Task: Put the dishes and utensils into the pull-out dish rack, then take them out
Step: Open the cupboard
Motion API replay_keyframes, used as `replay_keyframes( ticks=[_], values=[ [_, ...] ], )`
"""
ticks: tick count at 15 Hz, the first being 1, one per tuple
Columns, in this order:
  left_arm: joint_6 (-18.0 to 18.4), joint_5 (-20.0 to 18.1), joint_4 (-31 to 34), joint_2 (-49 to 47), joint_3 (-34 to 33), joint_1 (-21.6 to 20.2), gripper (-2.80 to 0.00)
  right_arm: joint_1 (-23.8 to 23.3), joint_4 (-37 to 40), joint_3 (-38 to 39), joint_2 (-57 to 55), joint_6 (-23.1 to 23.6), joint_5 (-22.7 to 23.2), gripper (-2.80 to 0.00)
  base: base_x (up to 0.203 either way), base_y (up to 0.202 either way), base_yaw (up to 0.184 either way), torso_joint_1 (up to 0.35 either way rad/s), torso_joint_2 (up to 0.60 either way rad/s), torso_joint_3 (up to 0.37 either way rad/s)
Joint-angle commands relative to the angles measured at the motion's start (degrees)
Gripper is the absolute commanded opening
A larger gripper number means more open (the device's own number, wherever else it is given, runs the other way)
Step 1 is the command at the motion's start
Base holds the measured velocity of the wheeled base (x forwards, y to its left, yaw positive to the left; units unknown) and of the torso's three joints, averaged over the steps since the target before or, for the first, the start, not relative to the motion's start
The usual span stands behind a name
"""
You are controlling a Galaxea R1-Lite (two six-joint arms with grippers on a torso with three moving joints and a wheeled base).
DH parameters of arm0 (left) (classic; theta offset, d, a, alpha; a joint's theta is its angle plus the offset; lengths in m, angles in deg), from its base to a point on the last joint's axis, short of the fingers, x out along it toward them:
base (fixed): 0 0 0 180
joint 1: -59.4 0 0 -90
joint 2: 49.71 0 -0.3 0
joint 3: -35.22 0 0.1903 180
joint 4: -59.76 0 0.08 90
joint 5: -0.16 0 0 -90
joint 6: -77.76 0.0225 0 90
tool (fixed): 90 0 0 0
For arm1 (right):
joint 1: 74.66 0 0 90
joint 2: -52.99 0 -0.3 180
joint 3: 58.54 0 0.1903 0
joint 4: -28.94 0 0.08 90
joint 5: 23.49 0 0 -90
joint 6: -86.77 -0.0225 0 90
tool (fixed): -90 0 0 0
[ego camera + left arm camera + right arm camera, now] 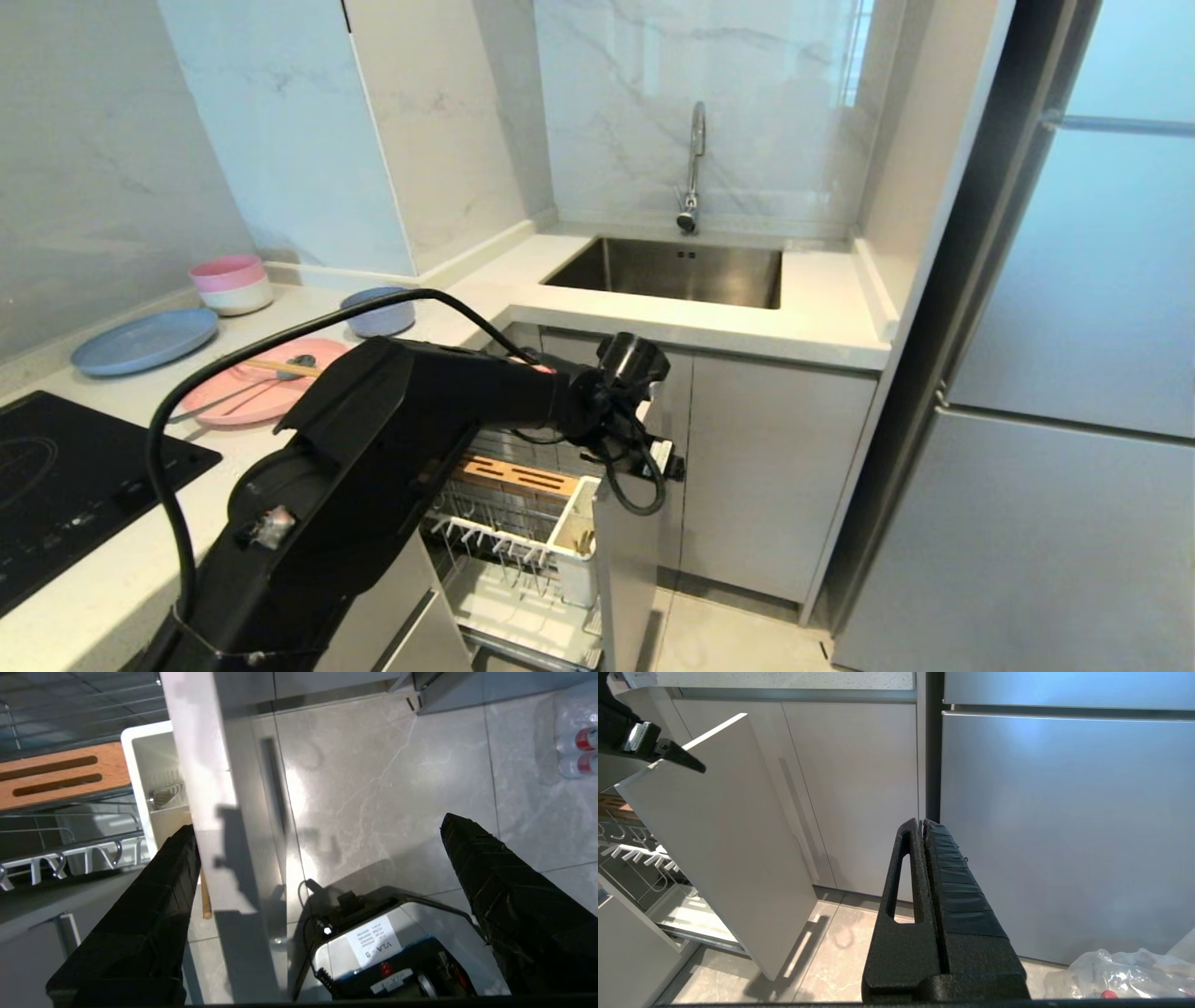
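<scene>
While the left gripper [317, 835] straddles the pull-out dish rack [523, 523] front panel [205, 788] (jaws wide), centre it before closing.

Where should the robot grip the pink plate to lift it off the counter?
Judging by its pose, at the near rim of the pink plate, coming from the counter's front edge: it lies flat, and chopsticks and a spoon cover its middle.

Counting what is sitting in the kitchen

Two plates are lying on the counter, one pink plate [271, 387] and one blue plate [145, 341]; three bowls are standing there, a lavender bowl [378, 313] and a stacked pair [231, 284]; one dish rack [523, 523] is standing pulled out.
</scene>
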Motion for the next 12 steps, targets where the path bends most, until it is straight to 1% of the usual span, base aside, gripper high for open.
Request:
replay_keyframes(
  ticks=[1, 3, 6, 10, 12],
  values=[
    [-0.1, 0.0, -0.3, -0.4, 0.0, 0.7, 0.00, 0.0, 0.0, 0.0, -0.1, 0.0, 0.0, -2.80, 0.000, 0.000, 0.000, 0.000, 0.00, 0.000],
    [0.0, -0.1, -0.5, -0.7, 0.1, 1.5, 0.00, 0.0, 0.0, 0.0, -0.1, 0.0, 0.0, -2.80, 0.000, 0.000, 0.000, 0.000, 0.00, 0.000],
    [0.1, -0.3, -2.8, -1.4, 0.1, 2.5, 0.00, 0.0, 0.0, 0.0, -0.1, 0.0, 0.0, -2.80, 0.000, 0.000, 0.000, 0.000, 0.00, 0.000],
    [0.0, 0.0, -2.8, -1.4, 0.1, 2.9, 0.00, 0.0, 0.0, 0.0, -0.1, 0.0, 0.0, -2.80, 0.000, 0.000, 0.000, 0.000, 0.00, 0.000],
    [-0.6, 0.4, -2.5, -1.4, 0.0, 2.8, 0.00, 0.0, 0.0, 0.0, -0.1, 0.0, 0.0, -2.80, 0.000, 0.000, 0.000, 0.000, 0.00, 0.000]
  ],
)
